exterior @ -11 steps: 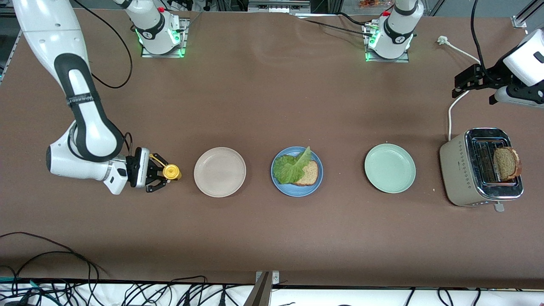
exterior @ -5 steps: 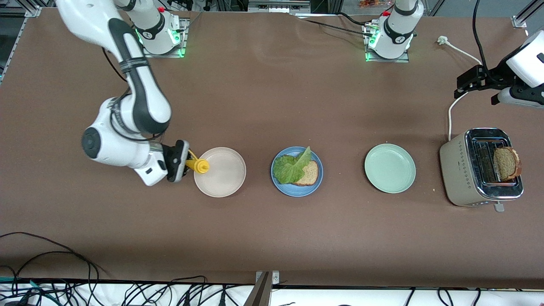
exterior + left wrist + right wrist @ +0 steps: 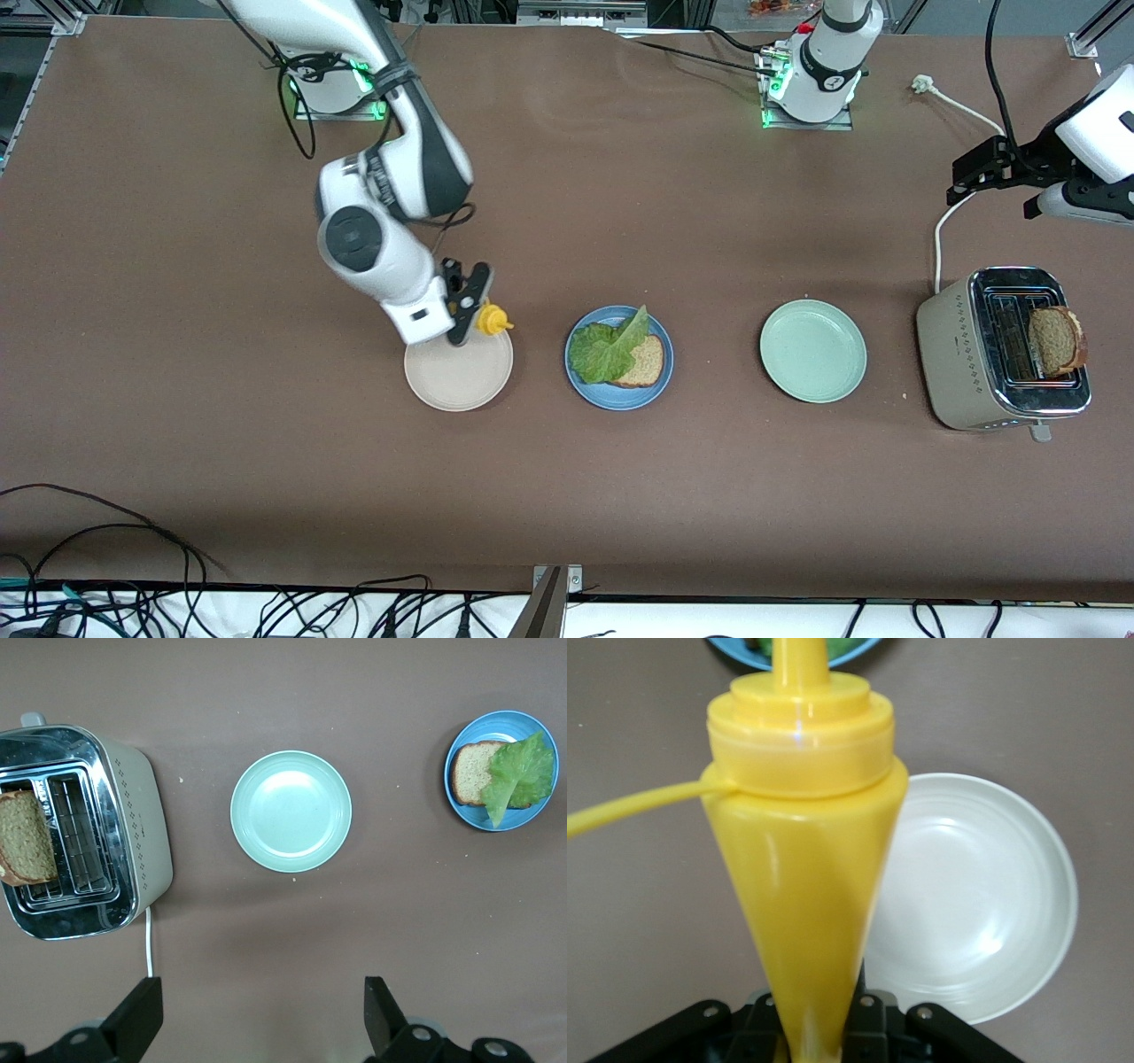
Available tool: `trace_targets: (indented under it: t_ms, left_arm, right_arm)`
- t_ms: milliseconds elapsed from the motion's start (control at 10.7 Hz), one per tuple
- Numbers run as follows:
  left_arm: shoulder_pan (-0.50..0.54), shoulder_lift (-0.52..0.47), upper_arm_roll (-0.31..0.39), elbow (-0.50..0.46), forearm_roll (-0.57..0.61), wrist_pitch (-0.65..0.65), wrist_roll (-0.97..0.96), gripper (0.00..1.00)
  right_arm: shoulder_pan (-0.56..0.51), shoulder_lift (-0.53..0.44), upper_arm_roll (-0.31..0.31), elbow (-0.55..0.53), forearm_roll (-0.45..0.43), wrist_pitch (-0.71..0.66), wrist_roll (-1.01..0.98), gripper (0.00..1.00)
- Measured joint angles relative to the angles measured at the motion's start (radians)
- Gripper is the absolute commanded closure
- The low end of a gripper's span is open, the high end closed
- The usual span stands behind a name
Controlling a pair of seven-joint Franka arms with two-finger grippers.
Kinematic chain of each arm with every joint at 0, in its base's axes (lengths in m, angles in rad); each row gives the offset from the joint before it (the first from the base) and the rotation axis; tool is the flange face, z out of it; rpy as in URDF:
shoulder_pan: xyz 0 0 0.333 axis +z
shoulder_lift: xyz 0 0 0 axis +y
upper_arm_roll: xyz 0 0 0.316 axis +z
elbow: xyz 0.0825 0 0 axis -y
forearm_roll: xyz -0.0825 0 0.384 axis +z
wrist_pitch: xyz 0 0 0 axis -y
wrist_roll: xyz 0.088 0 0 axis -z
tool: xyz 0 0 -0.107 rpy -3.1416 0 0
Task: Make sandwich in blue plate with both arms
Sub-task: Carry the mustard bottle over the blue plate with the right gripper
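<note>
The blue plate (image 3: 613,397) lies mid-table and holds one slice of brown bread (image 3: 647,361) with a crinkled green lettuce leaf (image 3: 605,350) partly over it. A second bread slice (image 3: 1054,339) stands in the toaster (image 3: 952,354). My right gripper (image 3: 474,310) is shut on a yellow squeeze bottle (image 3: 493,320), over the rim of the beige plate (image 3: 456,381) beside the blue plate. The bottle (image 3: 802,859) fills the right wrist view, its nozzle toward the blue plate (image 3: 864,647). My left gripper (image 3: 961,177) waits open and empty, up above the table near the toaster.
A mint-green plate (image 3: 812,350) sits between the blue plate and the toaster. The toaster's white cord (image 3: 941,226) runs beneath the left gripper to a plug lying on the table. In the left wrist view the toaster (image 3: 133,828), mint plate (image 3: 291,811) and blue plate (image 3: 461,802) lie below the open fingers.
The right arm has swung the yellow bottle a short way from the beige plate's left side to its right rim, toward the blue plate. The left arm has barely shifted.
</note>
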Motion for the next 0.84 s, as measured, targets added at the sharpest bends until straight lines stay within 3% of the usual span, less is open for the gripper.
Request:
trace_targets:
  t_ms: [374, 842]
  left_arm:
    - [0.003, 0.001, 0.000, 0.000, 0.000, -0.001, 0.000, 0.00]
    - [0.004, 0.001, 0.000, 0.000, 0.000, -0.006, 0.000, 0.00]
  right_arm:
    - [0.200, 0.047, -0.033, 0.145, -0.211, -0.209, 0.319, 1.00]
    - [0.303, 0.237, -0.038, 0.292, -0.415, -0.289, 0.477, 1.00]
